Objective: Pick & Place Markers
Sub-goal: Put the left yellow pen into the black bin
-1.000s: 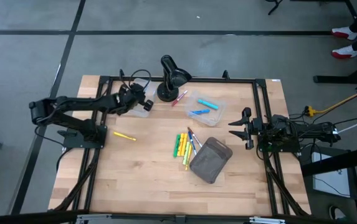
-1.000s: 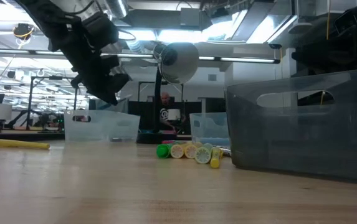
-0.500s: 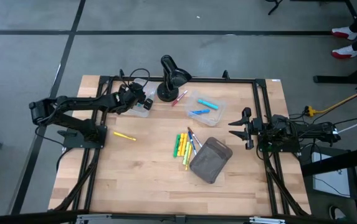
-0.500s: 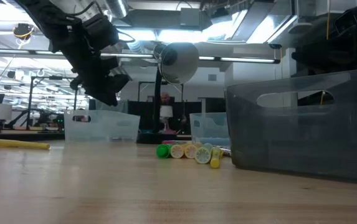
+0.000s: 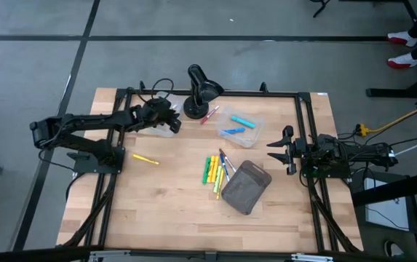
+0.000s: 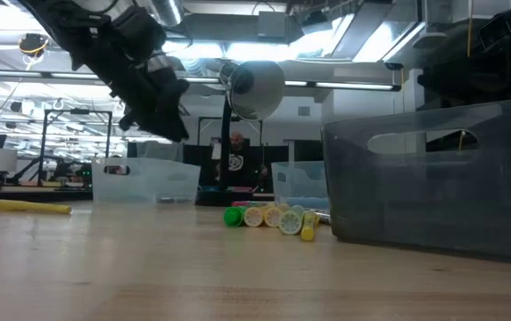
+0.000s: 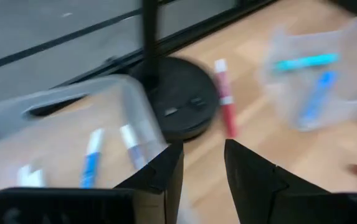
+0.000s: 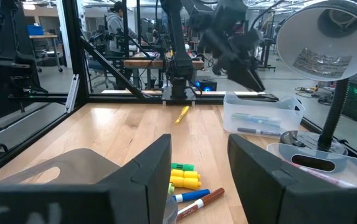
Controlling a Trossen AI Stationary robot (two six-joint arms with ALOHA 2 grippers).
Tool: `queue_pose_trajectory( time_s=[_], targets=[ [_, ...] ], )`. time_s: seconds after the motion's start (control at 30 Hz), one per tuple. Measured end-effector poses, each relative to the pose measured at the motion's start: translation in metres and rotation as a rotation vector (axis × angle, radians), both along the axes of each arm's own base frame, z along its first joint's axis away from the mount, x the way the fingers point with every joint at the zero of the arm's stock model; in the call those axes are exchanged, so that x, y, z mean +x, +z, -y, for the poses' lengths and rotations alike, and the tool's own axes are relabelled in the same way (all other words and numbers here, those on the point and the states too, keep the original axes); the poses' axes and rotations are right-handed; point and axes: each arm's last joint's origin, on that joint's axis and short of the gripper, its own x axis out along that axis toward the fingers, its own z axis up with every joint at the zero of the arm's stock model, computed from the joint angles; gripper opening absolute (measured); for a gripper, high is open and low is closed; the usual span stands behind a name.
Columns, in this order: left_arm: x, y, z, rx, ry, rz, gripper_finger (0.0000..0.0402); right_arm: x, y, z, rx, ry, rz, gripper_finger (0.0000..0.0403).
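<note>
Several markers (image 5: 215,170) in yellow, green and other colours lie side by side on the table's middle. One yellow marker (image 5: 145,159) lies alone toward the left. A red marker (image 7: 225,106) lies by the lamp base. Blue markers (image 5: 236,125) rest in a clear bin at the far middle. More markers (image 7: 92,167) lie in a second clear bin (image 5: 157,129) at the far left. My left gripper (image 7: 203,158) hovers open over that bin's right end, with nothing between its fingers. My right gripper (image 5: 275,151) waits open at the right edge.
A black desk lamp (image 5: 197,91) stands at the far middle, between the two bins. A grey plastic bin stands right of the marker cluster. Black frame rails (image 5: 306,131) run along the table's sides. Bare wood shows toward the near edge.
My left gripper has risen a little above the far-left bin and swung its fingers toward the lamp and the table's right. The markers on the table have not moved.
</note>
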Motion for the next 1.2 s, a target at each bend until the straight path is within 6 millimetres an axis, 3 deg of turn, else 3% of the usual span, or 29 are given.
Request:
queue_pose_trajectory(
  time_s=[0.2,0.43,0.73,0.97,1.1,1.2],
  targets=[
    [0.005,0.021,0.013,0.063,-0.197,0.135,0.0101,0.0,0.0,0.0,0.0,0.0,0.0,0.0157],
    [0.02,0.039,0.043,0.11,-0.631,0.318,0.0105,0.0,0.0,0.0,0.0,0.0,0.0,0.0157],
    [0.026,0.043,0.082,-0.143,-0.996,0.44,0.0106,0.0,0.0,0.0,0.0,0.0,-0.001,0.0157],
    [0.027,0.041,0.115,-0.127,-1.14,0.416,0.0094,0.0,0.0,0.0,0.0,0.0,0.0,0.0157],
    [0.026,0.035,0.132,-0.102,-1.082,0.333,0.0091,0.0,0.0,0.0,0.0,0.0,0.0,0.0157],
    [0.022,0.028,0.142,-0.118,-1.018,0.159,0.0092,0.0,0.0,0.0,0.0,0.0,0.0,0.0157]
  ],
)
